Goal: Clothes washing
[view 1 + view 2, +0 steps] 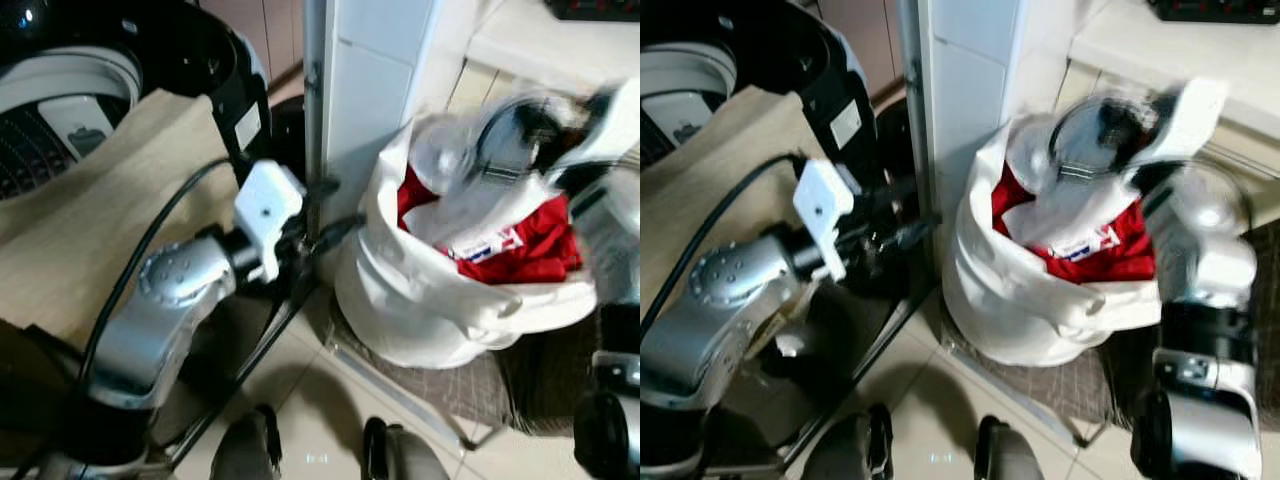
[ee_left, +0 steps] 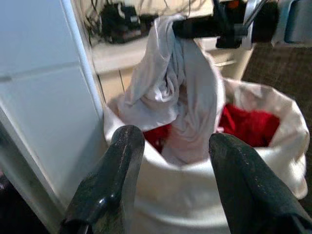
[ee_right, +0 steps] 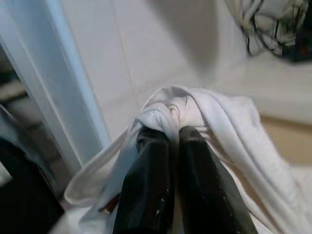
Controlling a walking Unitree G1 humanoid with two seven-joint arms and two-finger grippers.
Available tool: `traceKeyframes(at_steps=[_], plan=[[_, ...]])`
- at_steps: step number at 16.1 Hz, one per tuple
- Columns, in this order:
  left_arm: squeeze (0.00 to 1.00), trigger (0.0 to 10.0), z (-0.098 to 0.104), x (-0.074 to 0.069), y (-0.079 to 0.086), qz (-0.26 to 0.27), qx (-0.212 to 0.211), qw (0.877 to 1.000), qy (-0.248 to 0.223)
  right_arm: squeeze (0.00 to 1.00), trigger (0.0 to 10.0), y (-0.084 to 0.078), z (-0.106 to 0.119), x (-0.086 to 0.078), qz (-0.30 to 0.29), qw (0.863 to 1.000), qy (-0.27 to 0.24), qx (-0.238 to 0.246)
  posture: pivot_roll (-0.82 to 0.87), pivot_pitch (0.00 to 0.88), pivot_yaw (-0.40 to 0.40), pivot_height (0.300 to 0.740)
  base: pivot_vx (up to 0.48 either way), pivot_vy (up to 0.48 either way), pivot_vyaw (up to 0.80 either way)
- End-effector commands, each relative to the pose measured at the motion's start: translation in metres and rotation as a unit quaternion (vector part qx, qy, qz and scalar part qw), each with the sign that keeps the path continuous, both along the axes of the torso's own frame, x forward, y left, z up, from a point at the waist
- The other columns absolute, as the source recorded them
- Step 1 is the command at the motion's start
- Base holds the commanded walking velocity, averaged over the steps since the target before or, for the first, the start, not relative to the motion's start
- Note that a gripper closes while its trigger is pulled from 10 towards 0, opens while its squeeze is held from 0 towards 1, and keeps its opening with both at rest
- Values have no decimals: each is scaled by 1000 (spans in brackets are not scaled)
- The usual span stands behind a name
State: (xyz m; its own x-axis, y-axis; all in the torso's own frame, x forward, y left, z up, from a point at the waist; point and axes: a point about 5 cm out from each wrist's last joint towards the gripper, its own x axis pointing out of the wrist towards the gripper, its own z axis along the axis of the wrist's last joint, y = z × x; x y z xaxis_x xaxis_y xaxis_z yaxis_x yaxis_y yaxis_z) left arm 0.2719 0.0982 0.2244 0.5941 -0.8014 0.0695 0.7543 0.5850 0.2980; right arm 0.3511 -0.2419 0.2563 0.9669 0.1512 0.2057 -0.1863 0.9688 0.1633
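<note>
A white laundry bag (image 1: 420,310) stands on a brown seat against a white pillar, with red clothing (image 1: 545,245) inside. My right gripper (image 3: 173,134) is shut on a bunched white garment (image 3: 214,117) and holds it above the bag's mouth, so the cloth (image 2: 170,83) hangs down into the bag. In the eye views this arm is blurred over the bag (image 1: 1110,130). My left gripper (image 2: 175,139) is open and empty. It sits level with the bag's near rim and points at the hanging cloth. A top-loading washing machine (image 1: 60,110) with a raised black lid (image 1: 200,50) is at the far left.
The white pillar (image 1: 370,80) rises between the washer and the bag. A beige surface (image 1: 80,230) lies beside the washer. A dark woven seat (image 1: 470,385) lies under the bag above the tiled floor. A black cable (image 1: 150,240) runs along my left arm. My feet (image 1: 250,450) are below.
</note>
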Motion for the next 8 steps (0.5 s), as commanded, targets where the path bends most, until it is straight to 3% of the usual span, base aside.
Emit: traceKeyframes(at_steps=[1,3,4,5,6,8], plan=[[0,10000,2,3,1,12,-5,1000,-6,0,0,-2,17,-6,8,999,-25,21,-34,123,0,740,0,0,0],[0,10000,16,12,-13,2,-44,999,-19,0,0,10,53,-21,116,984,-56,122,-50,108,-14,740,0,0,0],[71,10000,18,13,-15,-5,-50,999,-19,0,0,12,56,-23,130,981,-59,133,-50,108,-14,740,0,0,0],[71,10000,19,14,-17,-10,-53,998,-19,0,0,13,57,-24,137,979,-62,139,-51,105,-14,740,0,0,0],[1000,10000,28,17,-23,-19,-73,997,-28,0,0,18,70,-29,177,962,-81,190,-57,99,-17,740,0,0,0],[1000,10000,44,25,-39,-32,-120,991,-39,0,0,27,94,-42,262,921,-112,265,-58,93,-24,740,0,0,0]])
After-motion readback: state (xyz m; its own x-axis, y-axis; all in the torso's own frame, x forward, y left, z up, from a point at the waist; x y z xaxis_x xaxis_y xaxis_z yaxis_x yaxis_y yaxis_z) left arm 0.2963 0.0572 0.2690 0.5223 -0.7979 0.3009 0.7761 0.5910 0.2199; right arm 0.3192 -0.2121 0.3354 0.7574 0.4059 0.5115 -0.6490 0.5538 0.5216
